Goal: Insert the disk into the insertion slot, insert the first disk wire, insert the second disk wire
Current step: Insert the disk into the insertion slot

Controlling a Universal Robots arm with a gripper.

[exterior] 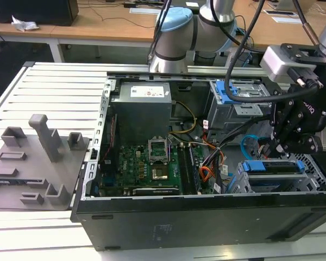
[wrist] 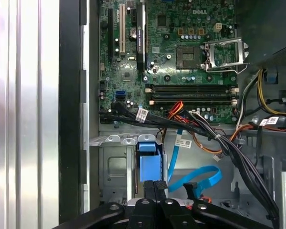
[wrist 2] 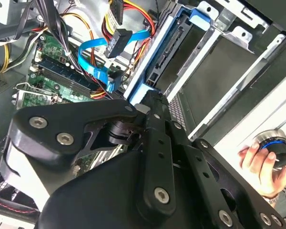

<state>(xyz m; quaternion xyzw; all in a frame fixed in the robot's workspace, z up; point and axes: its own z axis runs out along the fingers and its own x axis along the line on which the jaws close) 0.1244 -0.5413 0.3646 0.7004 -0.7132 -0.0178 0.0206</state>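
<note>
disk [exterior: 273, 166] seated inside the insertion slot [exterior: 239, 182] | gripper [wrist: 155, 185] — fingers pressed together, nothing between them, tips at the disk's blue carrier edge | blue cable [wrist: 202, 176] — loose just beside the insertion slot, plug hanging free

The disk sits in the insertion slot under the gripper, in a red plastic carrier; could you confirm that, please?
Not quite: the disk has a blue carrier, not red, as the exterior view shows. It does sit in the insertion slot under the gripper.
</note>
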